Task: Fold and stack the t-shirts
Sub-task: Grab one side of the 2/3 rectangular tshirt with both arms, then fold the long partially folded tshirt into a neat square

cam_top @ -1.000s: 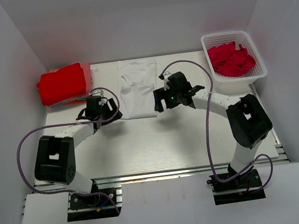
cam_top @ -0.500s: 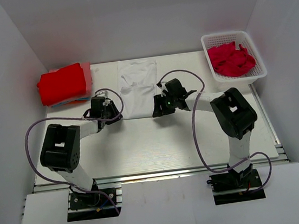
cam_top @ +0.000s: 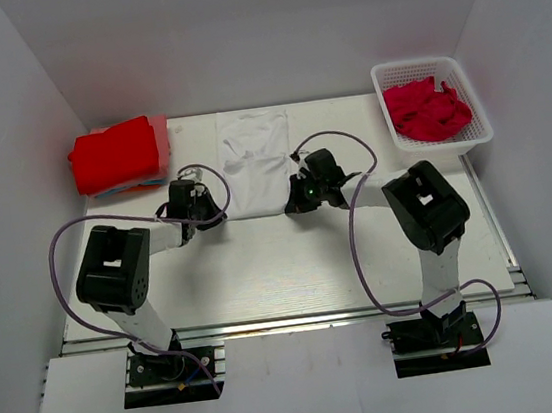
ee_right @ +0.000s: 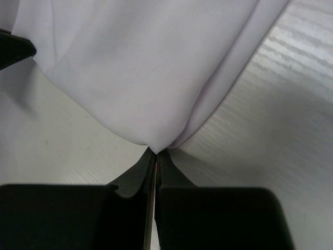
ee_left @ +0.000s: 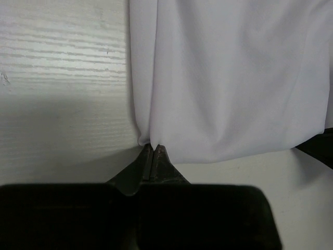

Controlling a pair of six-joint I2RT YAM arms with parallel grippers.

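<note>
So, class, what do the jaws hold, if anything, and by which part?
The white t-shirt: left jaws pinch its near-left corner, right jaws its near-right corner.

Overhead overview; wrist close-ups on white t-shirt [cam_top: 255, 159]

Pale table [cam_top: 283, 266], white t-shirt [cam_top: 255, 159] at centre, folded red t-shirt [cam_top: 113, 154] left, basket [cam_top: 436, 154] right
</note>
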